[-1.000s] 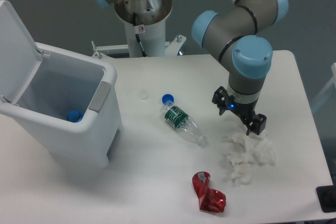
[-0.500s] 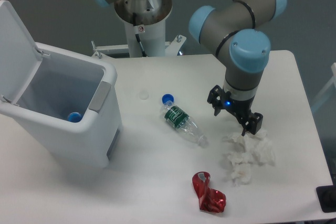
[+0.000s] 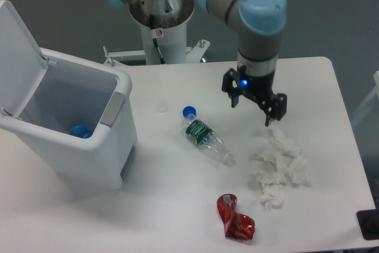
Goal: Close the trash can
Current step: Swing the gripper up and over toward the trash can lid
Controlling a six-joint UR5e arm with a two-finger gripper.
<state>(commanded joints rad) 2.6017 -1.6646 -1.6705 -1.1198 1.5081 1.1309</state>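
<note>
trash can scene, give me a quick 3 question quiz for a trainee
1. True or false: the lid of the trash can is shut.
2. Which thing lies nearest the hand? A) the crushed red can B) the crumpled tissue C) the blue thing inside the bin
3. Fill in: the plastic bottle lies on its side with a ____ cap.

Key:
1. False. The lid stands up at the back left and the bin is open.
2. B. The tissue lies just below the hand; the hand is open and holds nothing.
3. Blue.
</note>
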